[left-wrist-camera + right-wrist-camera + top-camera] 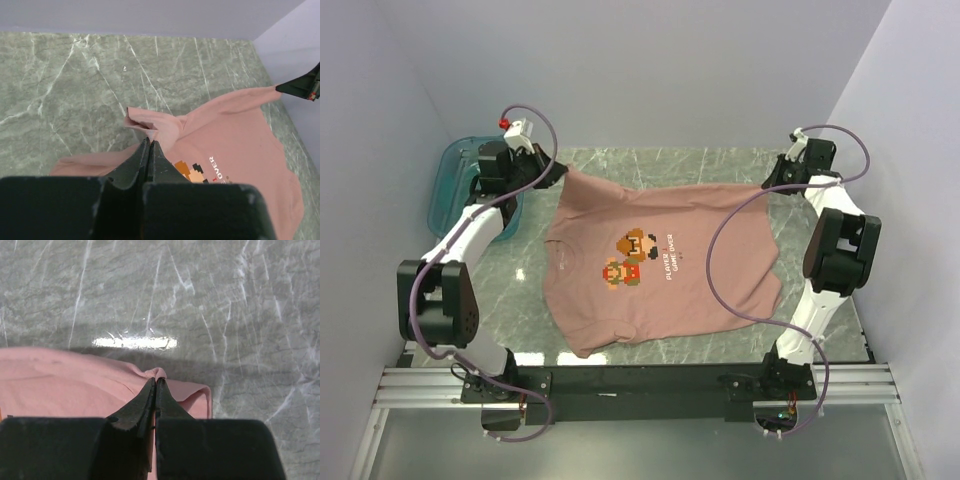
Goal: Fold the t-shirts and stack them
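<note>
**Pink tee pinched at both far corners**

t-shirt point(660, 265) is spread print-up mid-table, collar toward the left arm's side and hem toward the right. The far edge is pulled straight between the two grippers. The near sleeve and near hem corner lie flat on the green marble table point(720, 165).

left gripper point(150, 143): clamped tight on cloth at the far sleeve, with the sleeve opening showing just past the tips.

right gripper point(155, 383): clamped on a small fold of the far hem corner.

Teal tray point(445, 185) sits at the far left, beside the left arm and clear of the shirt.
</note>
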Robot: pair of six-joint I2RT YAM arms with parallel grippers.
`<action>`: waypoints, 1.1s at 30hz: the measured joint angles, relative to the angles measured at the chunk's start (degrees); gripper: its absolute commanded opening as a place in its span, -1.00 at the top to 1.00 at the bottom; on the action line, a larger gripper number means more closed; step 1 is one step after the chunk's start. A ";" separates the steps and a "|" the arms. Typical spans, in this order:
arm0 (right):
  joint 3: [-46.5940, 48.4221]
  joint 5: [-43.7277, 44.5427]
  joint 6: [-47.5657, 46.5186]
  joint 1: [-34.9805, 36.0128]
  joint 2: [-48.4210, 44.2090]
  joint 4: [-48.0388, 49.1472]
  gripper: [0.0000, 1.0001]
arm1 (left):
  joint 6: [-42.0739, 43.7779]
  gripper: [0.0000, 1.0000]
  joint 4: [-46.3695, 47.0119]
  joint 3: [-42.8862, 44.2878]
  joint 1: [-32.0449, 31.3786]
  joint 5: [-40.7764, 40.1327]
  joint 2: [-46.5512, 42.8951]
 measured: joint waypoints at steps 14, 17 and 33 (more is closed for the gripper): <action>-2.84 -1.27 -0.39 -1.38 -1.16 -0.20 1.00 | 0.04 0.99 -0.48 -4.11 0.00 0.87 -1.86; -3.65 -1.42 -0.46 -1.73 -1.44 -0.22 1.00 | 0.04 0.99 -0.61 -5.35 -0.09 1.03 -3.23; -4.46 -2.82 -0.48 -2.84 -1.73 -0.24 1.00 | 2.27 0.99 -5.97 -10.73 -5.01 -2.95 -12.63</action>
